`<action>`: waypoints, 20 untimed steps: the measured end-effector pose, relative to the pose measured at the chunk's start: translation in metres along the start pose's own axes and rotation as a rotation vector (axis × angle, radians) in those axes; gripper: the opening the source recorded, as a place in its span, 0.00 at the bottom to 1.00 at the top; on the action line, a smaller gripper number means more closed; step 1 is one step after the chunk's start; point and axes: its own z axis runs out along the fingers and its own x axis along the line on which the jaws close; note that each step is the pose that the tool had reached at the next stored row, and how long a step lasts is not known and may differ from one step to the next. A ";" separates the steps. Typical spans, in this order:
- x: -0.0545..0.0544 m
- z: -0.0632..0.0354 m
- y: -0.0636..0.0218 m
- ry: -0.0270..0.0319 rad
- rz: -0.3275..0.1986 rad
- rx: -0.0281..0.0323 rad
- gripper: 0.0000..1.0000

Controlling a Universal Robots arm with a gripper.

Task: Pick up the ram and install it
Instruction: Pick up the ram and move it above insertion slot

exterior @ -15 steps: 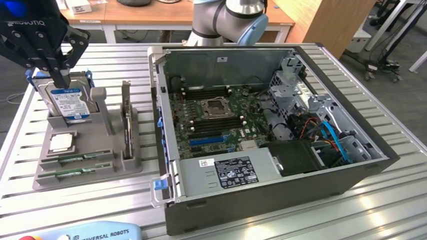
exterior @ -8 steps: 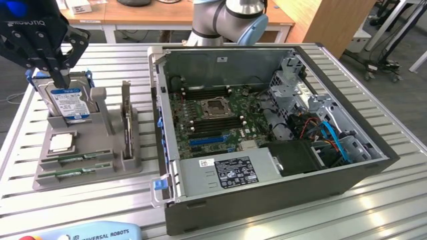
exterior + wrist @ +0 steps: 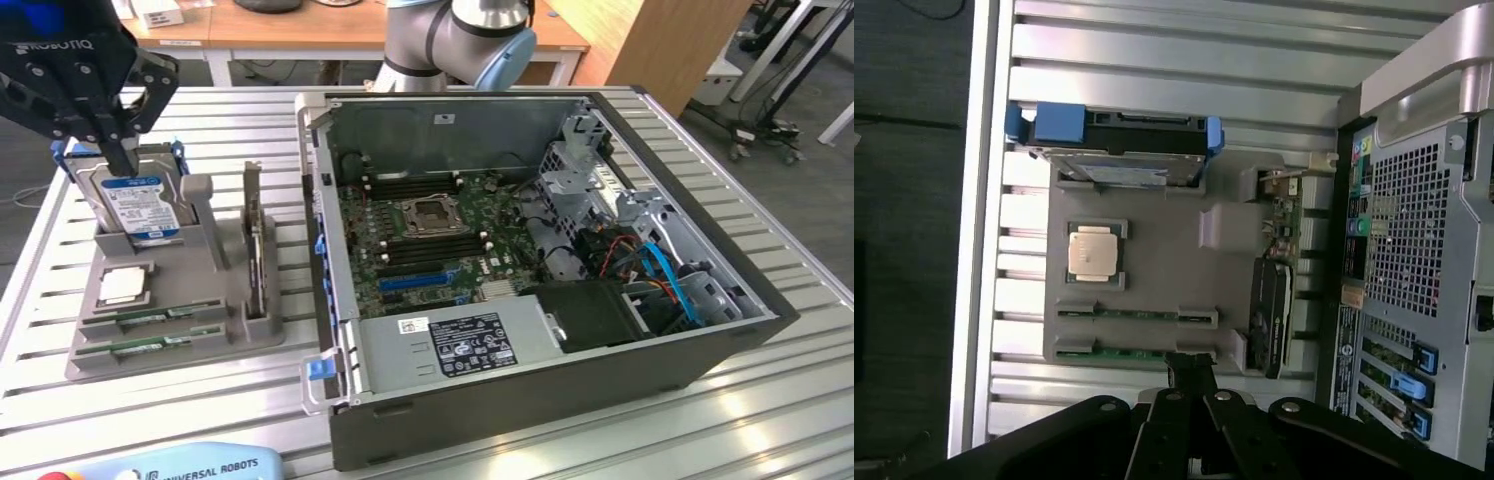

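Observation:
Two ram strips, thin and green, lie in slots of the grey holder [image 3: 187, 345] at its near end: one [image 3: 147, 318] [image 3: 1139, 314], the other [image 3: 140, 346] [image 3: 1134, 351]. My black gripper [image 3: 118, 160] [image 3: 1192, 372] hangs above the holder at the exterior view's left, over the hard drive end. It is shut with nothing held. The open computer case [image 3: 721, 350] stands to the right, with the motherboard [image 3: 414, 235] and its long memory slots [image 3: 400, 185] facing up.
The holder also carries a blue-labelled hard drive [image 3: 134, 200] standing on edge, a square silver processor [image 3: 120, 287] and an upright card [image 3: 251, 235]. A teach pendant [image 3: 174, 467] lies at the table's front edge. The slatted metal table [image 3: 40, 300] ends close to the holder's left.

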 end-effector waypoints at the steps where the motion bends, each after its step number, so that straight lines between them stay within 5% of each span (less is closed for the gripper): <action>1: 0.000 0.0001 0.0000 0.0005 -0.013 -0.0003 0.10; 20: 0.000 0.0002 0.0000 0.0160 -0.356 -0.0083 0.10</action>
